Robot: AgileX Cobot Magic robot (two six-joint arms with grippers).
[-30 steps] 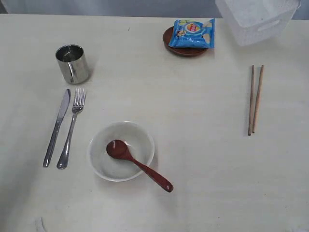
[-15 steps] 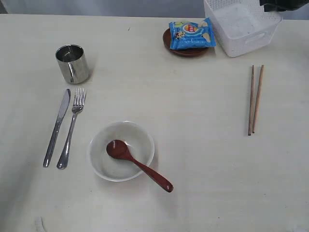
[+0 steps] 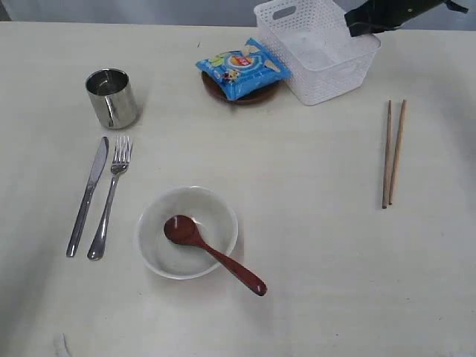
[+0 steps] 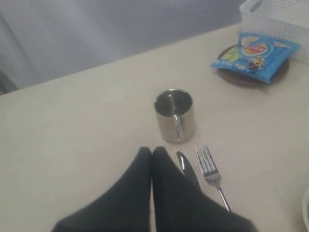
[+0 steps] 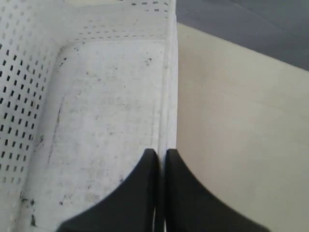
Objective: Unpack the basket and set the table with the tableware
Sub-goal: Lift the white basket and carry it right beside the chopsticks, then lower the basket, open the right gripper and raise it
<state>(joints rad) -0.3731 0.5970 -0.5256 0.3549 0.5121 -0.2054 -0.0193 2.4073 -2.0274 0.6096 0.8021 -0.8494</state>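
— Exterior view, left to right?
— At left cup (image 3: 111, 97), knife (image 3: 88, 195), fork (image 3: 110, 195); bowl (image 3: 212, 212), spoon (image 3: 216, 256) near; chip bag (image 3: 242, 67) far, basket (image 3: 327, 85) just beside it; chopsticks (image 3: 393, 152) right. Pressed together: left end effector (image 4: 151, 151). Pinching the basket's wall: right end effector (image 5: 161, 154).

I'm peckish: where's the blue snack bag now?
Exterior view: the blue snack bag lies on the brown plate, top middle, just left of the white basket.

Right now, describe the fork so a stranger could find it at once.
Start at the steel cup on the left of the table. Below it lie two steel utensils; the fork is the right one, with tines, unlike the bladed knife.
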